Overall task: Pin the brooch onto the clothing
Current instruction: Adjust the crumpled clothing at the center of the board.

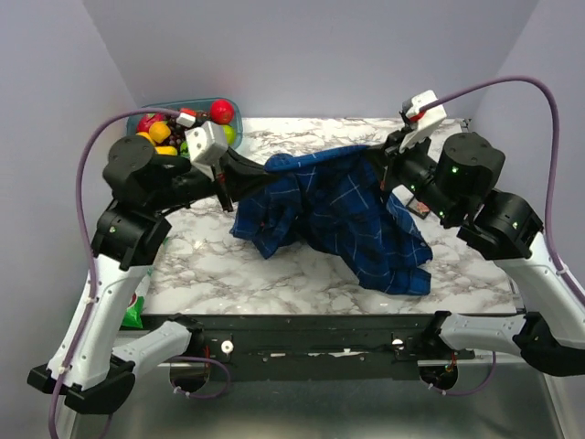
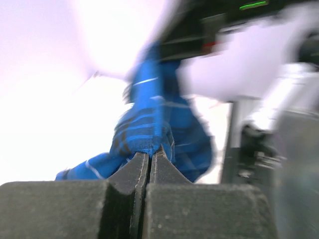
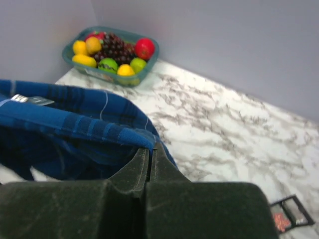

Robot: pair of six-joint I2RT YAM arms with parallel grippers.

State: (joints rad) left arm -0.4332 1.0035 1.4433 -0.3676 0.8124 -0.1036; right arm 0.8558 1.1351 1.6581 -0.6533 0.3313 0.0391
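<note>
The left gripper (image 2: 150, 155) was clenched on a fold of the clothing (image 1: 338, 215), holding that end up off the table (image 1: 210, 265). The clothing hung between the two arms, its long axis running left to right and its lower folds resting on the table. The right gripper (image 3: 150, 149) was pinched shut on the opposite edge. The brooch (image 3: 280, 222) lay farther right, in a small black case (image 3: 295, 209) (close by the right arm, well apart from the left gripper), so the right arm looked the nearer one to fetch it.

Blue plaid shirt (image 1: 338, 215) hangs bunched and rumpled
</note>
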